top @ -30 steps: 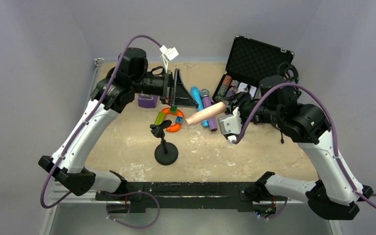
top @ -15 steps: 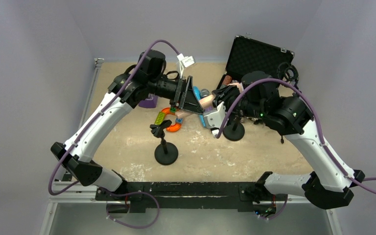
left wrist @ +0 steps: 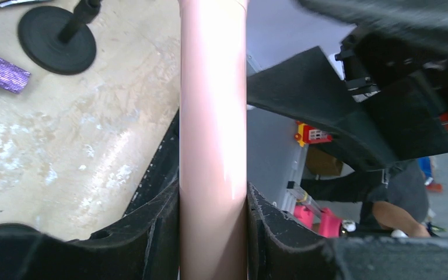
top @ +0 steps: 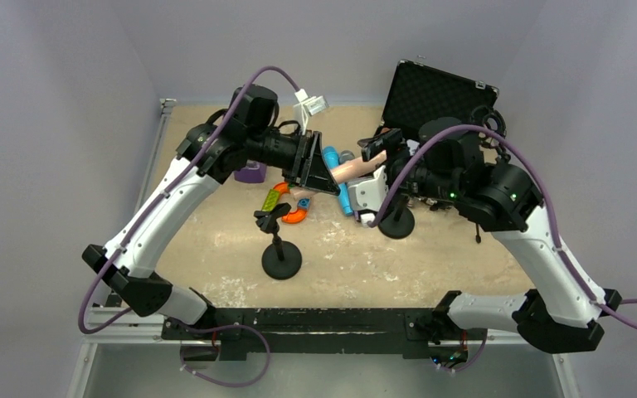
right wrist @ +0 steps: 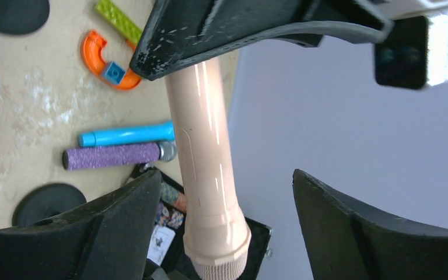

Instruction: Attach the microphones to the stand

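Once the left gripper had clamped the smooth pale pink-beige stick microphone between its fingers, the right gripper spread wide around it, seemingly completing the handover.

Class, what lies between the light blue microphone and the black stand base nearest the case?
The glittery purple microphone, seen in the right wrist view, lying beside the light blue microphone, short of the stand base.

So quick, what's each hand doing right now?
Left gripper: closed on the pink mic.
Right gripper: open, fingers either side of that mic, not touching it.
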### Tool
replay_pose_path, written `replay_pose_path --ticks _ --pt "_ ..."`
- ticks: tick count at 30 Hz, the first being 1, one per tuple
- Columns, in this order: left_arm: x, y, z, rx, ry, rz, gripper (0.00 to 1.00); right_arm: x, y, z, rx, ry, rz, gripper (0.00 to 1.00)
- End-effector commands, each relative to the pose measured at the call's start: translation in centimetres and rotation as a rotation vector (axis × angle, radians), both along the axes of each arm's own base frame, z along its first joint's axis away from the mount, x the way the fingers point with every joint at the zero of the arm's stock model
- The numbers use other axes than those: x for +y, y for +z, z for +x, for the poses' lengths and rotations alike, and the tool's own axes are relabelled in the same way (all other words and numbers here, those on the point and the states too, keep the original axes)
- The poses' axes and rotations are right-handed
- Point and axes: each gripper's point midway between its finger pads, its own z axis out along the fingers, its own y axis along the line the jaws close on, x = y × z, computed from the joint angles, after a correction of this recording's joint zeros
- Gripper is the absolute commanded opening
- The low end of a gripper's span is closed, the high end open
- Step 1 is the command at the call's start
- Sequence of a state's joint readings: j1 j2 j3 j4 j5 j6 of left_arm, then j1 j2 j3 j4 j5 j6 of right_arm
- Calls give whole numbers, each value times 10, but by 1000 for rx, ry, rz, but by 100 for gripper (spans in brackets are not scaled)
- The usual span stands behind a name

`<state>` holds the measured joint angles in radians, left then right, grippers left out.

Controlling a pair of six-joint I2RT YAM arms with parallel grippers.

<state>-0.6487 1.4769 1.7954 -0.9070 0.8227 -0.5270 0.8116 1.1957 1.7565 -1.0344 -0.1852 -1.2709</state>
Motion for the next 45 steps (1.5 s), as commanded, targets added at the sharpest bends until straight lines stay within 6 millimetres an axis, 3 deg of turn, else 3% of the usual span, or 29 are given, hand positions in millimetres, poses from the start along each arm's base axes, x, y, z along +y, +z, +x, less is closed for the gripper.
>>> replay_pose_path --ticks 1,5,9,13,17,22,29,45 --pt "15 29 2 -207 69 -50 0 -7 65 -45 75 44 274 88" --pt "20 35 6 -283 107 -66 0 -13 91 -82 149 122 394 90" --pt "27 50 6 -429 132 -125 0 -10 91 -113 327 190 512 93" --pt "40 69 3 -712 148 -212 0 -6 99 -125 508 225 667 95" --pt "56 83 0 -915 220 -295 0 -12 115 -123 662 167 813 99" --pt "69 82 -4 -1029 268 -336 0 0 105 -127 863 213 818 99" --pt "70 78 -1 -1026 318 -375 0 9 98 -119 1030 248 811 98" --pt "52 73 6 -989 329 -429 0 16 98 -96 1171 202 863 98"
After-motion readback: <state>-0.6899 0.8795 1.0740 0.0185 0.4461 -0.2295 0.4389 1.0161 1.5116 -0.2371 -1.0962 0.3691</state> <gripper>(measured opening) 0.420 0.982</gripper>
